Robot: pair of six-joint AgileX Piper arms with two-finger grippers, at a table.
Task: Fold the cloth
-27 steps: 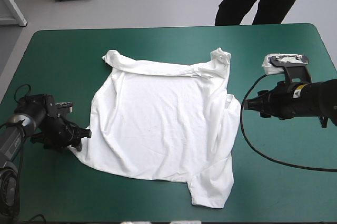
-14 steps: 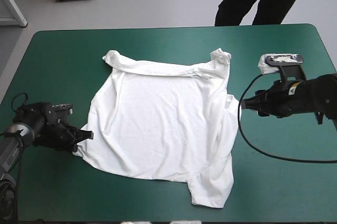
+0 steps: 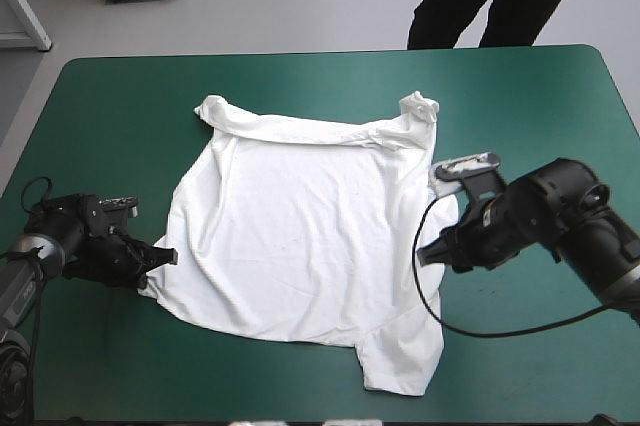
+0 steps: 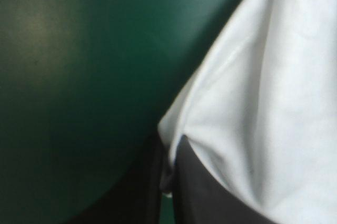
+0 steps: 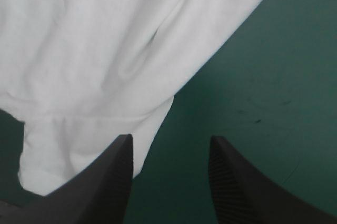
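My left gripper (image 3: 160,258) is pinched all but closed on the T-shirt (image 3: 300,236) at its near-left corner. The bite looks thin to me, so a pull could slip it free. The shirt lies spread flat mid-table on the teal-green cover (image 3: 110,116), between both tools. My right gripper (image 3: 428,254) stands about half open and empty at the shirt's right edge, one finger over cloth, one over bare cover. Closing there might catch only one layer.

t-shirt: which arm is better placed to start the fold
Left. The left gripper is shut on the T-shirt at its near left corner, so it could probably lift at once. The right gripper hangs open at the shirt's right edge, holding nothing, and would have to grasp first.
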